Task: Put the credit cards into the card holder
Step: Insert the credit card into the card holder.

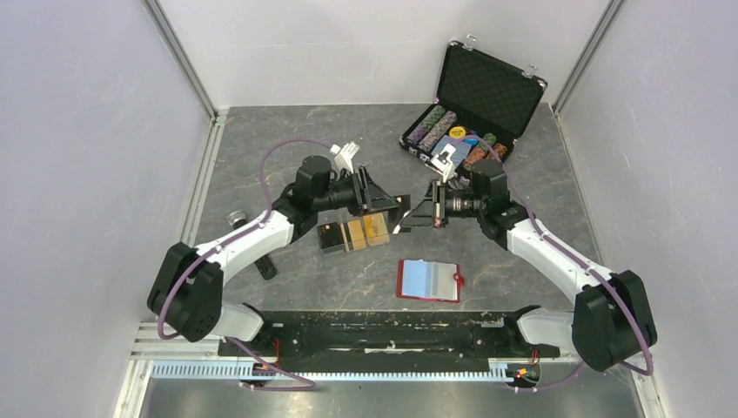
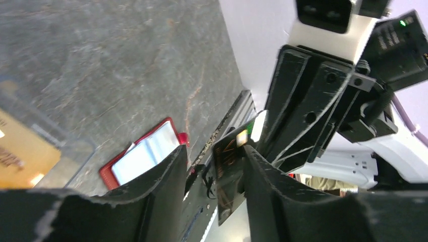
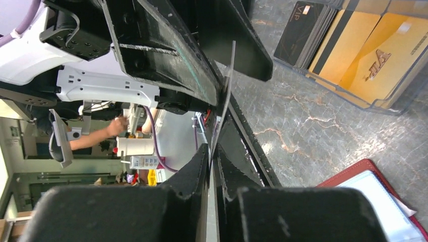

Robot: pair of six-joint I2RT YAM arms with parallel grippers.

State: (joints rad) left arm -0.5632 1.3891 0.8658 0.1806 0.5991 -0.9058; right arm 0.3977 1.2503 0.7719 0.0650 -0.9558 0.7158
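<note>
Credit card pinched edge-on in right tool, unclear from overhead.

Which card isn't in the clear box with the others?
The black card, pinched between the right fingers in mid-air; the other cards lie in the clear box.

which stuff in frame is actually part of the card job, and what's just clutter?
Job:
- black card, pinched in the right gripper
- other cards, in the clear tray
- red card holder, lying open

Clutter:
- poker chip case, open at the back right
- small black object at the left
</note>
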